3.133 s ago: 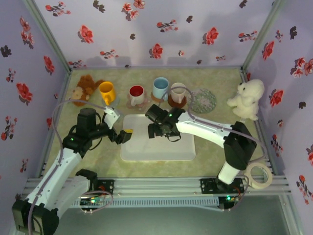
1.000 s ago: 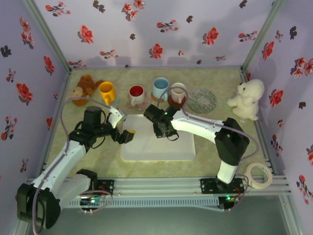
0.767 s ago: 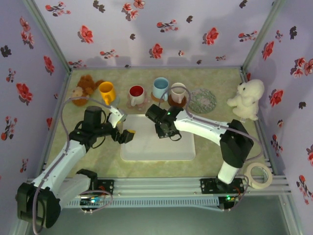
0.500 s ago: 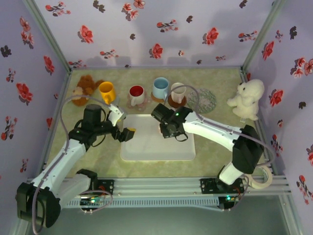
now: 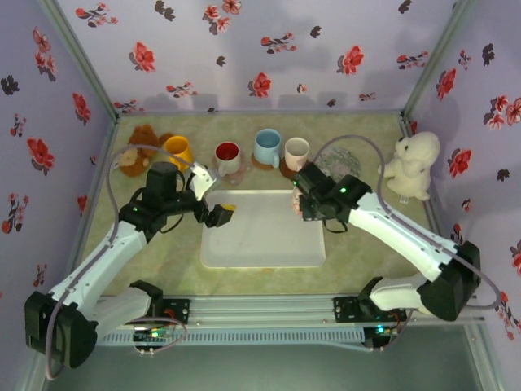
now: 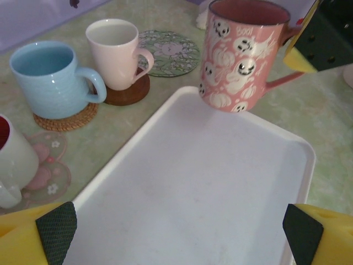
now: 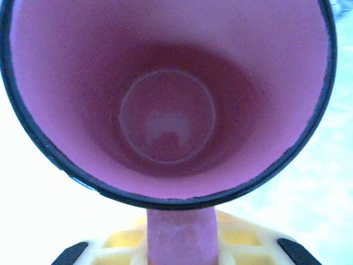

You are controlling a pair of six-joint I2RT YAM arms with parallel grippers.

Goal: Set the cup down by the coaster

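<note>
Left wrist: the pink cup (image 6: 240,55) hangs over the tray's (image 6: 193,182) far corner, short of the green coaster (image 6: 168,52); the left gripper (image 6: 179,232) gapes wide.

Right wrist: the right gripper (image 7: 179,248) clamps the cup's handle.

From above: mid-carry, I judge; next, reach beside the coaster, lower, release.

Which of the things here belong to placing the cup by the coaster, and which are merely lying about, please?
On the job: pink ghost mug, held in the right hand; empty green coaster.
Lying about: white tray, blue mug, cream mug, red-lined mug, yellow mug, brown teddy, white teddy.
</note>
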